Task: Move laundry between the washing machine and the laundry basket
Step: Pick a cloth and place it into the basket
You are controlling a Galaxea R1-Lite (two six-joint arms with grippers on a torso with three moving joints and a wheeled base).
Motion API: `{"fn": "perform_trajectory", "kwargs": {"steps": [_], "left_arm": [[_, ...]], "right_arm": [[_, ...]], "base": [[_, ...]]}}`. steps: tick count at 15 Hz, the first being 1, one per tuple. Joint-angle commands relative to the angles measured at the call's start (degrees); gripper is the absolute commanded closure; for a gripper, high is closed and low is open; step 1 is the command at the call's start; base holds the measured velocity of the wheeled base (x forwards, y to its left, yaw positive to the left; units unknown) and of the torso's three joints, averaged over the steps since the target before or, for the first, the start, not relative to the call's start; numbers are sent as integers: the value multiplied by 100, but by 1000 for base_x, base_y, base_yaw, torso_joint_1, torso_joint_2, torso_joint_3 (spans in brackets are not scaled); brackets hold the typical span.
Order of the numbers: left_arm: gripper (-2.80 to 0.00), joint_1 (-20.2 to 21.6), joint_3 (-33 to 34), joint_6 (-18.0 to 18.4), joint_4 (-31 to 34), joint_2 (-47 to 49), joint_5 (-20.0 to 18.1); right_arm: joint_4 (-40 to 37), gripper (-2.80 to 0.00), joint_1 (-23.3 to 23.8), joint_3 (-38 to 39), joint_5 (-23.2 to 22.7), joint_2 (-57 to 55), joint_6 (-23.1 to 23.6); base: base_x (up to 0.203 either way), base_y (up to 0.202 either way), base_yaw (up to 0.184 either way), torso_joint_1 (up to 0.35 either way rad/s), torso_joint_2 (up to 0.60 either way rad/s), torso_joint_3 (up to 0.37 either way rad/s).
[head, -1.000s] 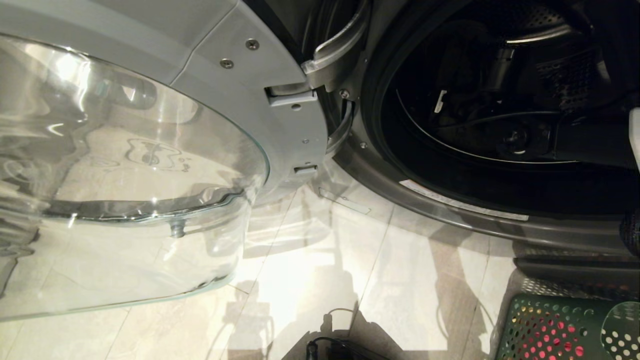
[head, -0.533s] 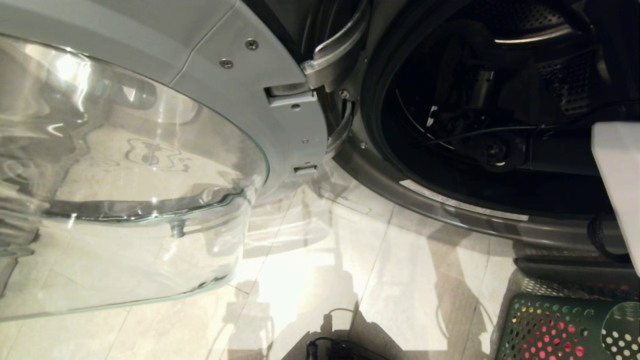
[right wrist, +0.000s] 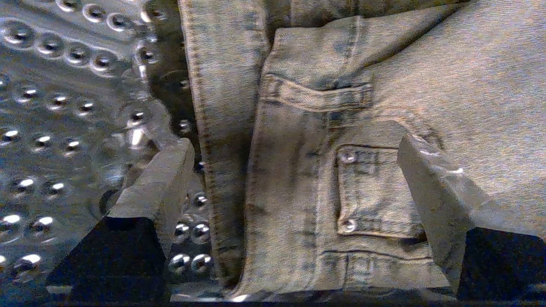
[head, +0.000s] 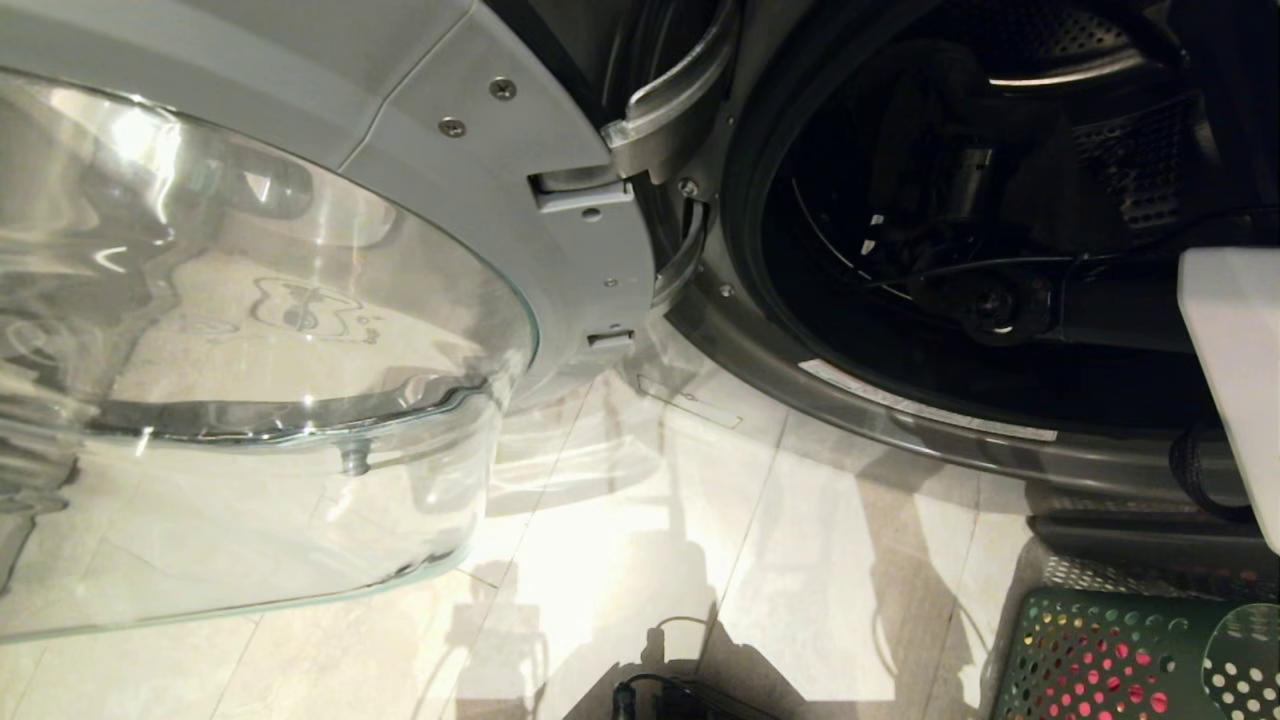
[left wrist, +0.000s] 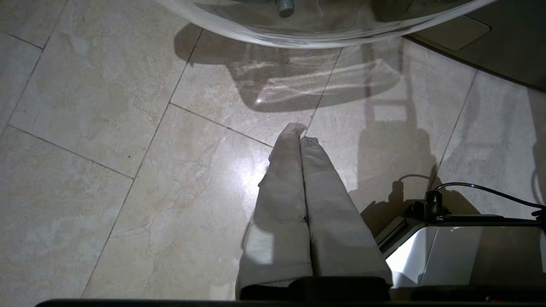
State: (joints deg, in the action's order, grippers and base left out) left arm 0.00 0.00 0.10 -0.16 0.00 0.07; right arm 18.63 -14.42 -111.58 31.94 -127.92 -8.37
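Since a second ago, right arm has come further into the head view at the right edge and reaches deeper into the washing machine (head: 900, 420); its door (head: 260, 330) hangs swung open on the left. Right gripper (right wrist: 294, 187) is inside the drum (right wrist: 64, 128), fingers spread wide, poised over the denim garment (right wrist: 341, 128), which lies against the perforated drum wall. One finger sits over bare metal, the other over the cloth near a buttoned pocket; nothing pinched yet.

Left gripper (left wrist: 300, 140) hangs parked over the floor tiles (left wrist: 106, 128), fingers pressed together, empty.

Laundry basket (head: 1120, 650) stands on the floor below the machine's opening, red cloth showing through its holes.

Judgement: to grasp well, shift toward the garment so both fingers straddle a thick fold, such as the seam or pocket edge, press down, then close. A shallow pinch risks slipping off.
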Motion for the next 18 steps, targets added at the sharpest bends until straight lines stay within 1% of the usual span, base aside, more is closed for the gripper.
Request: {"fn": "perform_trajectory", "kwargs": {"steps": [1, 11, 18], "left_arm": [[0, 0, 0, -1, -2, 9, 1], [0, 0, 0, -1, -2, 9, 1], [0, 0, 0, -1, -2, 5, 1]], "right_arm": [[9, 0, 35, 5, 14, -5, -15], [1, 0, 158, 5, 14, 39, -33], [-8, 0, 158, 5, 14, 65, -24]], "base": [[0, 0, 0, 0, 0, 0], [0, 0, 0, 0, 0, 0], [0, 0, 0, 0, 0, 0]]}}
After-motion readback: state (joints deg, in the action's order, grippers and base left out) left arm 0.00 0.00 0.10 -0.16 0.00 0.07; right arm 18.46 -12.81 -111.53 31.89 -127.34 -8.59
